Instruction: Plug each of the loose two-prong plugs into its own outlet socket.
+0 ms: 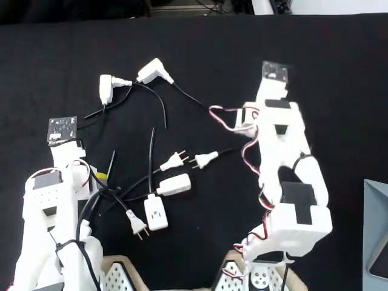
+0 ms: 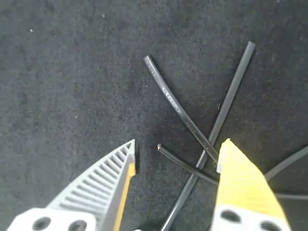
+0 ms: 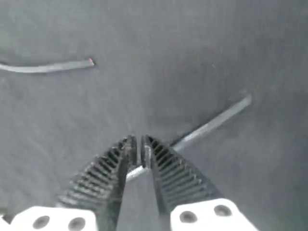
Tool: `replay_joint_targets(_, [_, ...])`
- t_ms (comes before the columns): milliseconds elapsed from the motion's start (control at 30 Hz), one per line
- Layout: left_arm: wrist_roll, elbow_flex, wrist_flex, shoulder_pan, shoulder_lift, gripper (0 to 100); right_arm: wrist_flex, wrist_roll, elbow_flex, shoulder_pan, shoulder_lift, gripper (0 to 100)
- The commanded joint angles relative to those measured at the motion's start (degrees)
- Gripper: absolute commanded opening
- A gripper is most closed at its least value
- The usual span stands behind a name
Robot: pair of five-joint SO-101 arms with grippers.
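Left gripper fingers wide apart above crossed black cables. Right gripper fingers almost together, cable passing beneath. Three loose plugs lie unplugged near white sockets on table.

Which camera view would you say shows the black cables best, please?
The high view: it shows the black cables whole, running from plugs and sockets. The left wrist view shows cut ends crossing near the open left claw; the right wrist view shows one stretch by the right claw.
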Motion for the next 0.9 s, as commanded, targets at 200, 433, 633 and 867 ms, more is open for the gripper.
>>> replay_joint_targets(200, [-0.5, -0.3, -1.1, -0.1, -1.0, 27, 16.9, 0.7, -4.2, -6.3, -10.2, 4.6])
replay_joint_targets(433, [-0.5, -0.3, -1.1, -0.4, -1.0, 27, 25.9, -8.3, -4.1, -17.9, -13.3, 8.4])
replay_joint_targets(633, [-0.5, -0.3, -1.1, -0.4, -1.0, 27, 24.8, -16.5, 0.4, -22.2, -13.3, 28.9])
replay_joint_targets(867, [-0.5, -0.3, -1.1, -0.4, -1.0, 27, 12.5, -20.4, 9.0, -22.4, -13.3, 29.6])
